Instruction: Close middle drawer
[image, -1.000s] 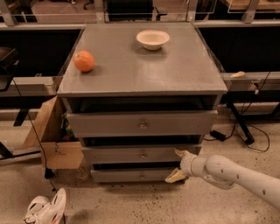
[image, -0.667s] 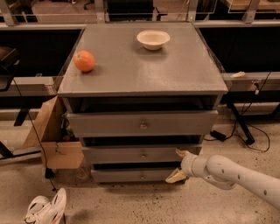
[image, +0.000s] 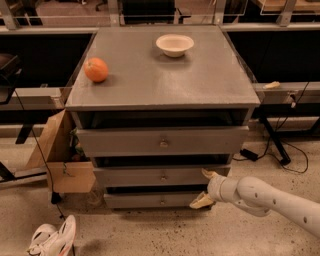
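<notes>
Middle drawer (image: 130, 177) stands slightly pulled out, with a dark gap above its front. Hand (image: 204, 188) is released at the drawer's right end, fingers spread, grasping nothing.

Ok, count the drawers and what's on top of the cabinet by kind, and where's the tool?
drawers: 3 - top drawer, middle drawer, bottom drawer
bowl: 1
orange: 1
total: 5
The tool is open, at the right end of the middle drawer's front.
</notes>
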